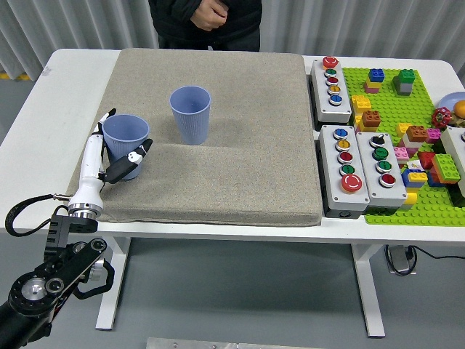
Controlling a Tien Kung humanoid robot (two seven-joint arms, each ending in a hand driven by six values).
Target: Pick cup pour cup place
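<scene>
L hand (109, 156), white w/ black fingertips, is wrapped round the near blue plastic cup (126, 142): thumb on cup's right side, fingers (104, 118) seen behind its left rim. Cup is gripped upright, on or just above the grey fabric mat (240, 145); contact can't be told. Second blue plastic cup (191, 114) is stood upright up-right of the hand, apart from gripped cup. R hand not seen. Person's clasped hands (211, 13) are held at far edge, well beyond the hand.
</scene>
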